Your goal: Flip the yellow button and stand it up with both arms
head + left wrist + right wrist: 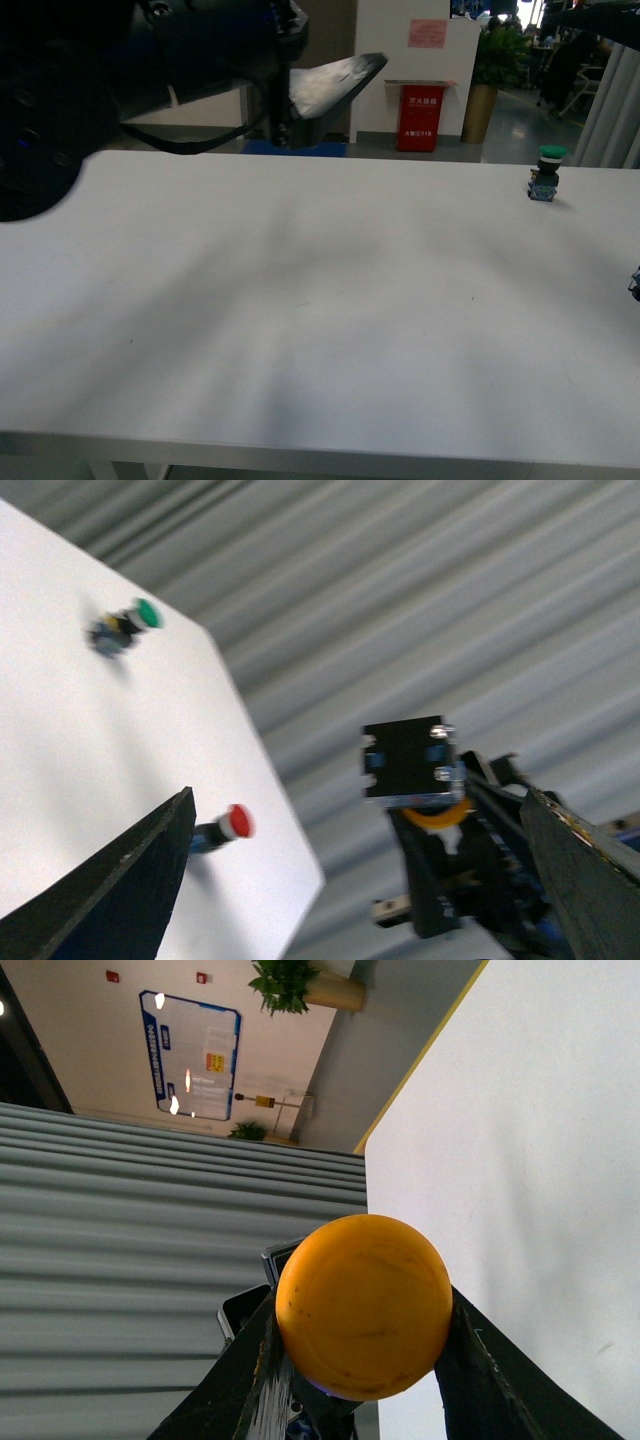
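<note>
The yellow button's orange cap [363, 1305] fills the right wrist view, and my right gripper [362, 1322] is shut on it with a black finger on each side. In the left wrist view its black contact block [405, 760] points toward the camera, with a sliver of yellow cap behind it. The button hangs in the air past the white table's edge, held by the right gripper's fingers [430, 890]. My left gripper [357, 798] is open. The button shows between its two wide-spread fingers and touches neither. In the front view the left arm's finger [335, 82] hangs high at the back left.
A green-capped button [548, 172] stands upright at the far right of the white table [300, 300] and also shows, blurred, as the green button [125, 625]. A red-capped button [228, 825] stands near the table's edge. A red cabinet and a plant stand beyond the table.
</note>
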